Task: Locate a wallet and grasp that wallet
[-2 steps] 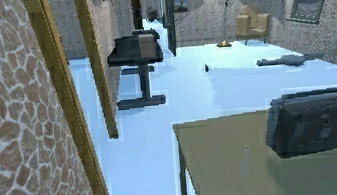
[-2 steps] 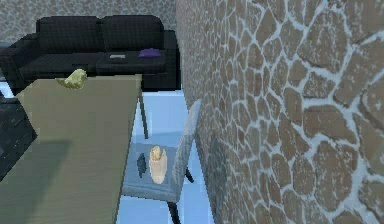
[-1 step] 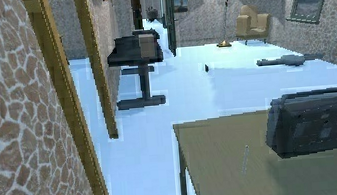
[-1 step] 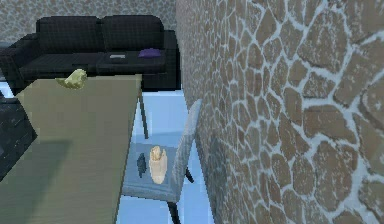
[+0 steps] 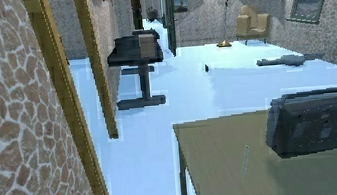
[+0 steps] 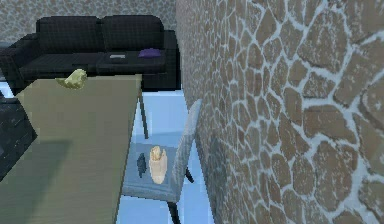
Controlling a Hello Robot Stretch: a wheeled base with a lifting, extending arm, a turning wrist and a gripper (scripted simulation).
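Note:
On the black sofa at the arm side view's top lie a small flat grey thing and a purple thing; both are too small to name. A yellowish lump rests on the far end of the olive table. A pale chair beside that table carries a beige bottle-like thing and a smaller item on its seat. In the forward view, a dark boxy object stands on the olive table at the lower right.
A stone wall with wooden beams runs down the forward view's left, and a stone wall covers the arm side view's right. A black desk stands ahead. Farther off are a yellow armchair, a floor lamp and a long dark object on pale blue floor.

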